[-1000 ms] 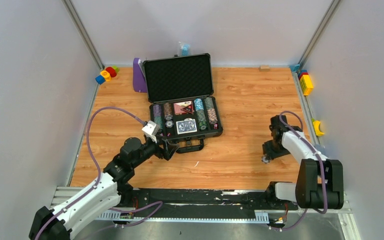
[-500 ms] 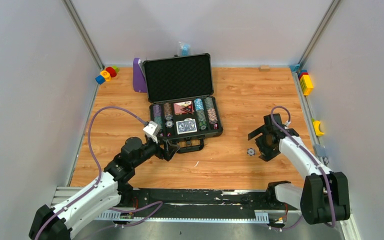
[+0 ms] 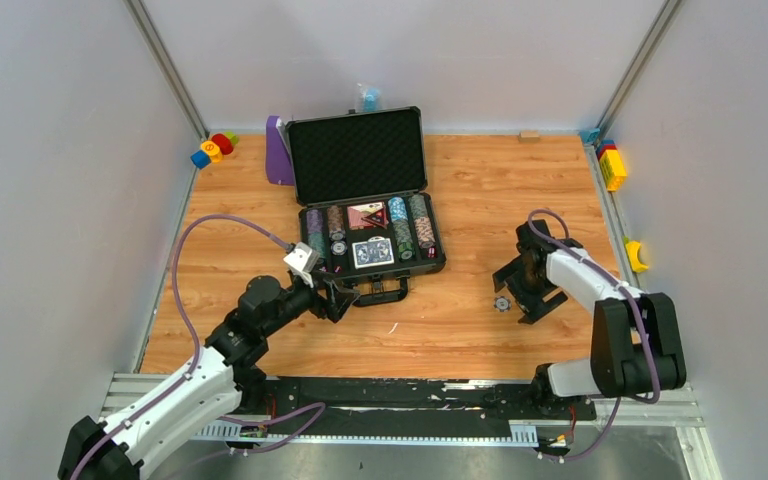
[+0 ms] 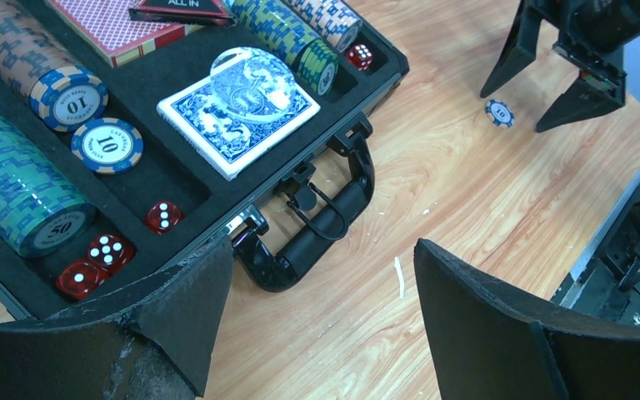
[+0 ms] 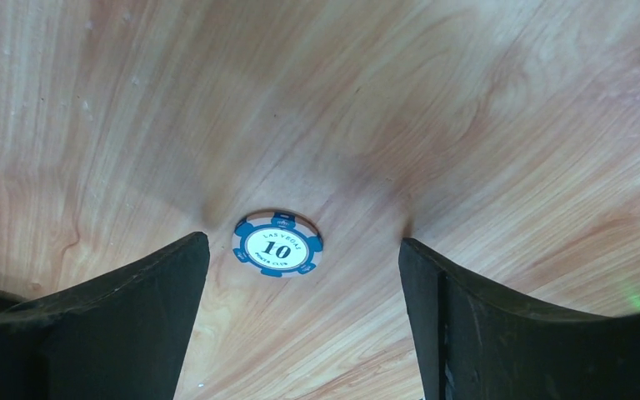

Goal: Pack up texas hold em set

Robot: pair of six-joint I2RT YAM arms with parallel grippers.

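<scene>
The dark grey briefcase (image 3: 358, 155) lies open on the wooden table, with rows of striped chips (image 4: 25, 192), a blue card deck (image 4: 237, 112), a red deck (image 4: 117, 25) and red dice (image 4: 104, 250) in its foam. One blue-and-white "10" chip (image 5: 277, 243) lies flat on the wood to the right of the case (image 3: 501, 304). My right gripper (image 5: 302, 250) stands open just above it, a finger on each side, touching nothing. My left gripper (image 4: 321, 275) hangs open and empty over bare wood just left of the case handle (image 4: 325, 233).
A purple stand (image 3: 278, 152) leans beside the case lid. Coloured blocks (image 3: 214, 148) sit in the back left corner, and yellow blocks (image 3: 613, 168) line the right wall. A white fleck (image 3: 393, 327) lies on the wood near the handle. Grey walls close in three sides.
My right gripper has opened and let the chip go onto the table, then shifted left so it straddles the chip. The left arm has not moved.
</scene>
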